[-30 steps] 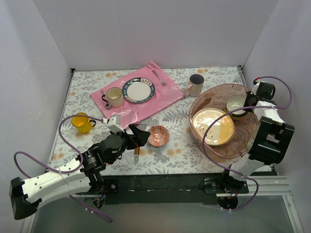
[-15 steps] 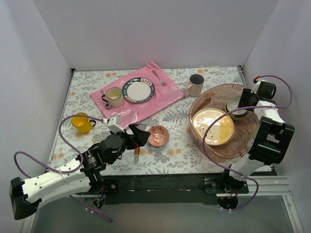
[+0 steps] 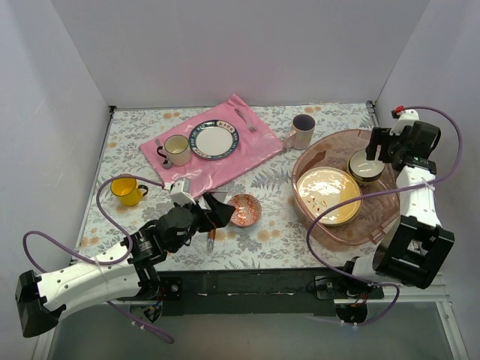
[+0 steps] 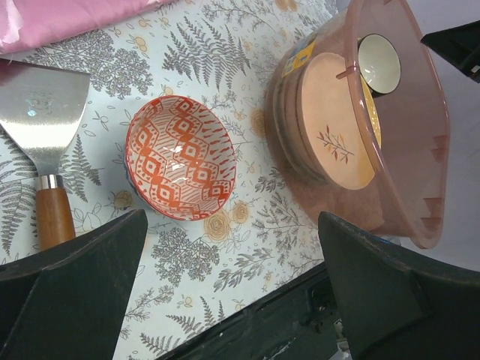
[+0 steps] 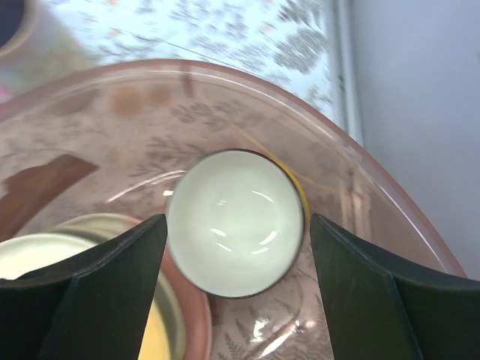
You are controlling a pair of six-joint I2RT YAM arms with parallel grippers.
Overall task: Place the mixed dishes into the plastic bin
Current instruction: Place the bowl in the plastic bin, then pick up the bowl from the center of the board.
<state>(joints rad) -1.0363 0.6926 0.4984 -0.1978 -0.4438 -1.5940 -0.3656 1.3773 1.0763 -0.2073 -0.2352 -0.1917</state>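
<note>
The plastic bin [image 3: 313, 150] stands at the right, holding a stack of cream plates [image 3: 328, 196] and a small cream bowl [image 3: 365, 168]. My right gripper [image 3: 374, 150] hangs open just above that bowl [image 5: 236, 214], its fingers [image 5: 101, 292] on either side and clear of it. The bin's rolled rim [image 5: 225, 69] curves behind the bowl. My left gripper [image 3: 218, 210] is open and empty, well above the table just left of a red-patterned bowl [image 3: 244, 210]; in the left wrist view that bowl [image 4: 180, 166] lies ahead of the gripper [image 4: 240, 292]. A yellow mug [image 3: 125, 190] and a pinkish mug [image 3: 302, 131] stand on the table.
A pink mat [image 3: 247, 150] at the back carries a cream mug [image 3: 177, 149], a blue-rimmed white plate [image 3: 214, 140] and cutlery. A wooden-handled metal spatula [image 4: 43, 112] lies left of the red-patterned bowl. White walls enclose the table; its dark front edge [image 4: 300, 315] is near.
My right gripper opened, let go of the small cream bowl inside the bin, and lifted away from it. The left arm crept slightly toward the red-patterned bowl.
</note>
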